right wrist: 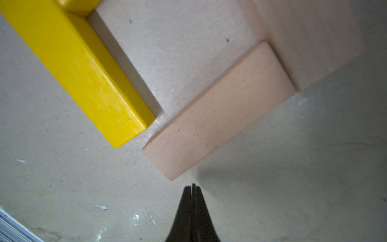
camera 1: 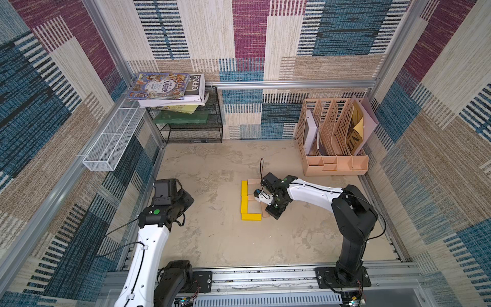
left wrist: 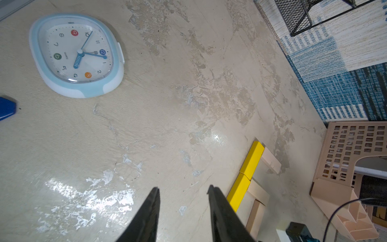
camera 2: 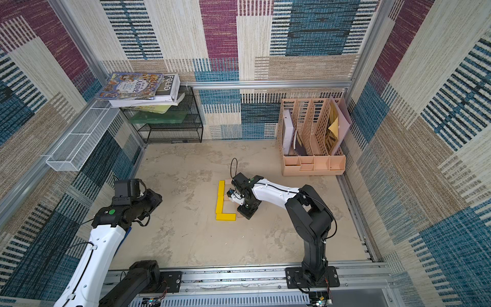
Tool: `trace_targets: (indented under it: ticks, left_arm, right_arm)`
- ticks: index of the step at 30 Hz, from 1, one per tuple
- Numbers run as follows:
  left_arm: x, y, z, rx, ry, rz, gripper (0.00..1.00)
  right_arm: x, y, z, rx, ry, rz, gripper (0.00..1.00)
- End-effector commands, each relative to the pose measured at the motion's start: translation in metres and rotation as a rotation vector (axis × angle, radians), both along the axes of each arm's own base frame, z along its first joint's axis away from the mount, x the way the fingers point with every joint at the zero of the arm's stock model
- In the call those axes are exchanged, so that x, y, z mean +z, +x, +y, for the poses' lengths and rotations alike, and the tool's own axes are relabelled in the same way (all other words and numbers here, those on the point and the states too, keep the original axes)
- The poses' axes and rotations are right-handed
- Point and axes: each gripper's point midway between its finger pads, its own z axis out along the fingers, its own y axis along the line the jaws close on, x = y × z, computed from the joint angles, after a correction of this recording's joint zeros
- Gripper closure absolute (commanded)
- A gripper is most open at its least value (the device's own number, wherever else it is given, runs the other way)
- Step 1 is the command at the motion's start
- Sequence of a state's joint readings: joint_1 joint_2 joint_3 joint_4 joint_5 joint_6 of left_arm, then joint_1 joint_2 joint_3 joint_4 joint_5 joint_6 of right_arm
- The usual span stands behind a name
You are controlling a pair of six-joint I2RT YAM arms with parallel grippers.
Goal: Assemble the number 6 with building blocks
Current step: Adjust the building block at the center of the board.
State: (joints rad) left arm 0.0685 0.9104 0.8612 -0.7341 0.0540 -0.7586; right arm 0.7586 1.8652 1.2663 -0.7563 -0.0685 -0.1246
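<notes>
The building blocks lie mid-table as a blocky number 6 (camera 1: 249, 199). Two yellow bars (camera 1: 244, 196) make the spine and a third yellow bar (camera 1: 251, 216) the base. Tan bars form the top (camera 1: 253, 182) and middle (camera 1: 251, 197) strokes. A third tan bar (right wrist: 219, 113) lies flat on the right, one end at the middle tan bar (right wrist: 310, 42), the other a small gap from the yellow base (right wrist: 83, 73). My right gripper (right wrist: 192, 185) is shut and empty, its tips just off that tan bar's corner. My left gripper (left wrist: 183, 189) is open and empty, at the table's left.
A peach file organizer (camera 1: 334, 162) stands at the back right. A black wire rack (camera 1: 191, 125) with books is at the back left, beside a white mesh basket (camera 1: 111, 143). In the left wrist view a pale blue clock (left wrist: 77, 54) and a dark-blue object (left wrist: 6, 108) lie on the table.
</notes>
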Motion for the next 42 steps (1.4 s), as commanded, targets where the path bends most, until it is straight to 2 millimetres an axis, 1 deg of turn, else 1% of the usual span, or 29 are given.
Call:
trace_targets:
  ticks: [1, 14, 19, 23, 25, 26, 27, 28, 29, 30, 31, 32, 33, 34, 35, 36, 37, 38, 39, 40, 41, 42]
  left_arm:
    - [0.003, 0.001, 0.001, 0.001, 0.003, -0.01, 0.57]
    - [0.003, 0.003, 0.001, 0.001, 0.009, -0.011, 0.57]
    - [0.003, 0.004, 0.002, 0.001, 0.01, -0.011, 0.57]
    - [0.004, 0.006, 0.002, 0.001, 0.013, -0.016, 0.57]
    - [0.006, 0.007, 0.002, -0.002, 0.017, -0.022, 0.57]
    - [0.006, 0.009, 0.003, -0.004, 0.023, -0.023, 0.57]
    - [0.01, 0.011, 0.004, -0.008, 0.034, -0.032, 0.57]
    - [0.014, 0.014, 0.005, -0.013, 0.047, -0.044, 0.56]
    - [0.02, 0.018, 0.007, -0.019, 0.064, -0.061, 0.56]
    - [0.027, 0.024, 0.009, -0.023, 0.085, -0.083, 0.55]
    - [0.034, 0.029, 0.011, -0.027, 0.106, -0.103, 0.55]
    - [0.043, 0.037, 0.013, -0.038, 0.132, -0.127, 0.54]
    - [0.053, 0.044, 0.015, -0.05, 0.156, -0.157, 0.54]
    - [0.065, 0.053, 0.015, -0.073, 0.184, -0.189, 0.54]
    - [0.077, 0.06, 0.015, -0.097, 0.213, -0.222, 0.54]
    - [0.087, 0.066, 0.016, -0.114, 0.247, -0.252, 0.53]
    - [0.095, 0.07, 0.02, -0.115, 0.291, -0.278, 0.53]
    - [0.098, 0.074, 0.026, -0.107, 0.342, -0.31, 0.51]
    - [0.096, 0.076, 0.028, -0.113, 0.377, -0.334, 0.49]
    - [0.087, 0.079, 0.033, -0.108, 0.42, -0.357, 0.37]
    - [0.077, 0.08, 0.036, -0.107, 0.461, -0.373, 0.2]
    - [0.063, 0.081, 0.039, -0.113, 0.501, -0.374, 0.15]
  right_arm:
    - [0.0, 0.0, 0.006, -0.003, 0.017, 0.003, 0.98]
    - [-0.002, 0.002, 0.015, 0.014, 0.015, 0.002, 0.97]
    - [-0.001, 0.002, 0.012, 0.011, 0.002, 0.0, 0.97]
    - [0.013, 0.004, 0.012, 0.006, 0.027, -0.021, 0.97]
    - [0.029, 0.009, 0.014, -0.012, 0.063, -0.042, 0.94]
    - [0.042, 0.016, 0.015, -0.036, 0.1, -0.068, 0.84]
    - [0.059, 0.024, 0.015, -0.064, 0.151, -0.1, 0.69]
    - [0.078, 0.034, 0.014, -0.093, 0.204, -0.138, 0.52]
    - [0.103, 0.048, 0.01, -0.142, 0.275, -0.197, 0.03]
    - [0.13, 0.062, 0.003, -0.193, 0.351, -0.258, 0.04]
    - [0.153, 0.074, -0.006, -0.237, 0.413, -0.313, 0.04]
    - [0.18, 0.087, -0.02, -0.292, 0.475, -0.384, 0.04]
    - [0.201, 0.096, -0.035, -0.342, 0.517, -0.449, 0.04]
    - [0.228, 0.103, -0.054, -0.393, 0.57, -0.542, 0.04]
    - [0.25, 0.108, -0.078, -0.457, 0.607, -0.644, 0.04]
    - [0.267, 0.108, -0.101, -0.522, 0.631, -0.743, 0.04]
    - [0.276, 0.106, -0.132, -0.625, 0.629, -0.862, 0.04]
    - [0.275, 0.102, -0.166, -0.754, 0.594, -0.978, 0.04]
    - [0.262, 0.095, -0.195, -0.882, 0.546, -1.05, 0.04]
    - [0.24, 0.083, -0.229, -1.066, 0.494, -1.117, 0.04]
    - [0.209, 0.069, -0.26, -1.24, 0.447, -1.16, 0.04]
    - [0.185, 0.056, -0.28, -1.367, 0.425, -1.186, 0.04]
